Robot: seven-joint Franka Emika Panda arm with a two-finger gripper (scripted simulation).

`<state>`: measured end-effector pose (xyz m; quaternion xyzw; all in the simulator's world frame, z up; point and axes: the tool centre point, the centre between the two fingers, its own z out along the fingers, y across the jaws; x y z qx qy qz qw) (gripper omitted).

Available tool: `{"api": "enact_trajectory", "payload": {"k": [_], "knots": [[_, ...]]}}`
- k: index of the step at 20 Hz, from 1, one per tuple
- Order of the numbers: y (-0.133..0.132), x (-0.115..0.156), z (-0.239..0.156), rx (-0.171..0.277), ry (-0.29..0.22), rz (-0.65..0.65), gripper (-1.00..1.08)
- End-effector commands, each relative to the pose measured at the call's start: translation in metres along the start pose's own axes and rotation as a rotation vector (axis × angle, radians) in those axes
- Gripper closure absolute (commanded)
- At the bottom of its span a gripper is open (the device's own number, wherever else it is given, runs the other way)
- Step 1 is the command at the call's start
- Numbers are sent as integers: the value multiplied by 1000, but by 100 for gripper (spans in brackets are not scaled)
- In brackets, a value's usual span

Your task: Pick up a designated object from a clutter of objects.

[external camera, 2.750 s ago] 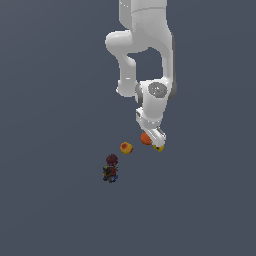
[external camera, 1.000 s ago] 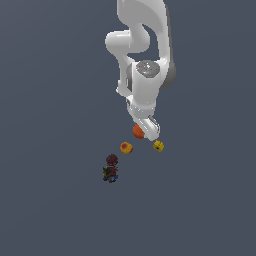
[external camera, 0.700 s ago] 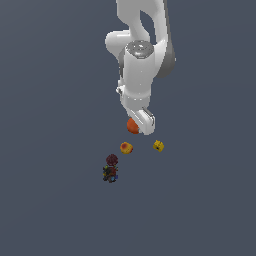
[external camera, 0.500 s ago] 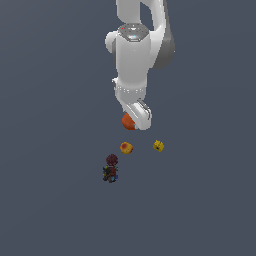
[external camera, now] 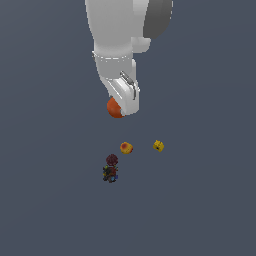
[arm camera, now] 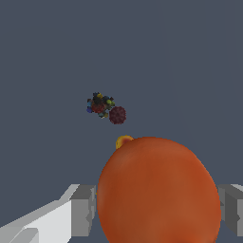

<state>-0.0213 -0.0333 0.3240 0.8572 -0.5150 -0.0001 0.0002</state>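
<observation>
Gripper (external camera: pixel 120 107): pinching the orange ball (external camera: pixel 114 108), one finger (arm camera: pixel 83 210) each side of it in wrist view.
Ball: held off the floor, peeking out at 9 o'clock of the gripper tip in exterior view.
Key relation: ball sits between the fingers, round so no long axis; next move is prob. just up.
Rest: spotted yellow piece (external camera: pixel 126 148) and yellow cube (external camera: pixel 158 146) at approx. 6 and 5 o'clock below the ball, apart from it; dark figure (external camera: pixel 111 168) further on at 6.
Risk: smooth ball could slip.

No readable text, label, brand, number or sign appears on anything in either view.
</observation>
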Motion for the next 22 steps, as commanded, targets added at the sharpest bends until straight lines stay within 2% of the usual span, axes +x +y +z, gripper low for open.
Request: {"api": "enact_trajectory", "payload": {"k": [1, 11, 22], "knots": [[0, 12, -24, 1, 0, -1, 108], [-2, 47, -86, 1, 0, -3, 108], [-4, 58, -105, 0, 0, -3, 108]]}}
